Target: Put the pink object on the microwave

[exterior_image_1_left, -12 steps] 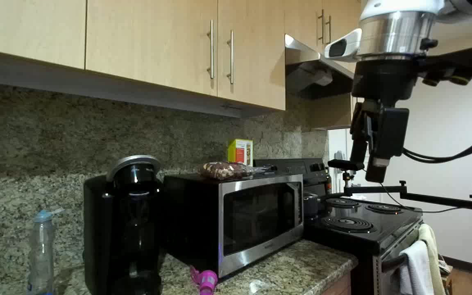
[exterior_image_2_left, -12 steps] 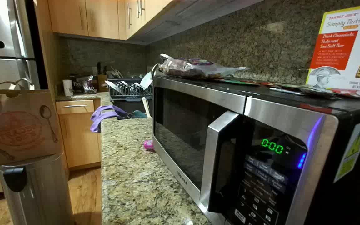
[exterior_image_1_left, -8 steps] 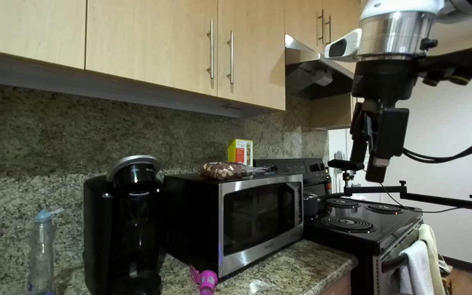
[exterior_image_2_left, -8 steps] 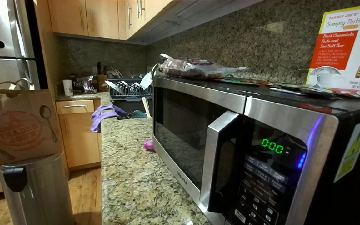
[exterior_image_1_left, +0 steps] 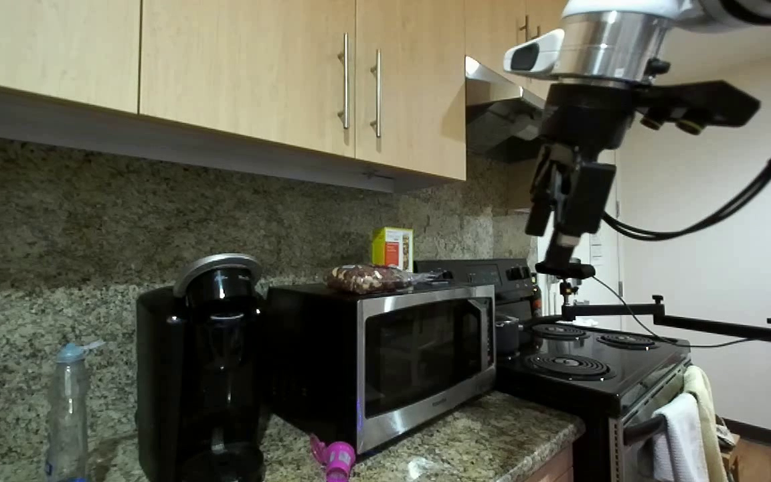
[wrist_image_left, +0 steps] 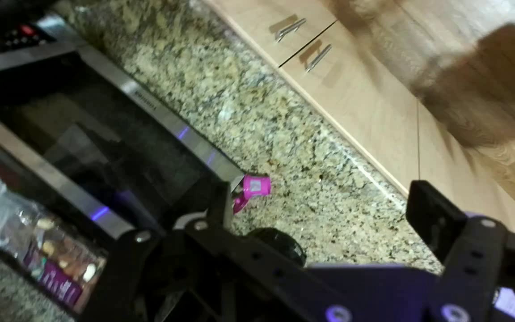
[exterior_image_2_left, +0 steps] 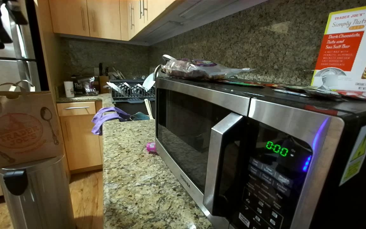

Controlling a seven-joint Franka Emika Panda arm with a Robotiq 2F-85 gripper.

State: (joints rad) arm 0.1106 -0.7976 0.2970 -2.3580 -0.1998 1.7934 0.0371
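The gripper hangs well above the granite counter, fingers spread wide, nothing between them. On the counter, the pink cup-shaped pod lies toward the finger on the wrist view's left, its long axis roughly along the closing line, so a twist may help. The front corner of the microwave stands just beside it, the coffee maker near; a nut bag lies on top of the microwave.

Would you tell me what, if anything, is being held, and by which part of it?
Nothing is held: the gripper is open, and the pink object is on the counter.
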